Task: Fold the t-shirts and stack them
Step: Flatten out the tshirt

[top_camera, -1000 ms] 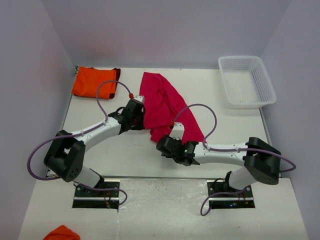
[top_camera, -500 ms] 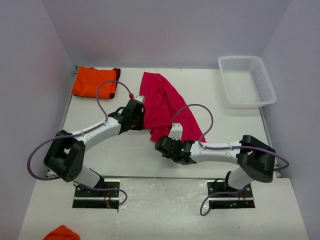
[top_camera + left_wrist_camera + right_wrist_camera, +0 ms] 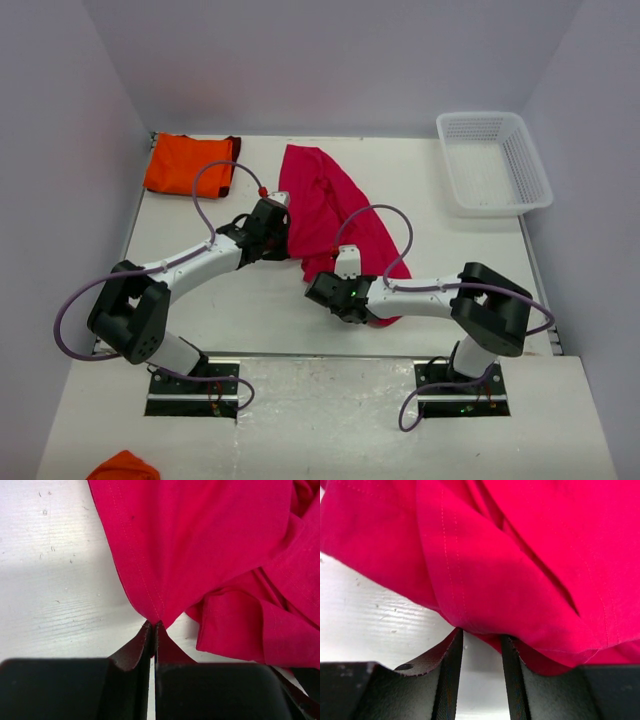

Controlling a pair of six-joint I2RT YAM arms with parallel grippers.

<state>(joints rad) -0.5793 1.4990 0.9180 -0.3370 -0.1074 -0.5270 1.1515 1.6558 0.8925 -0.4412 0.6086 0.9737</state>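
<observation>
Pink tee (image 3: 318, 200) gripped: L tool (image 3: 154, 624); not yet R tool (image 3: 481, 633).

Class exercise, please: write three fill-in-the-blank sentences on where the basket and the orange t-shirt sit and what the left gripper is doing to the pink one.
1. The white lattice basket stands at the far ______ corner of the table.
2. The folded orange t-shirt lies at the far ______ corner.
3. The left gripper is ______ on the hem of the crimson-pink t-shirt.

Missing words: right; left; shut.
</observation>
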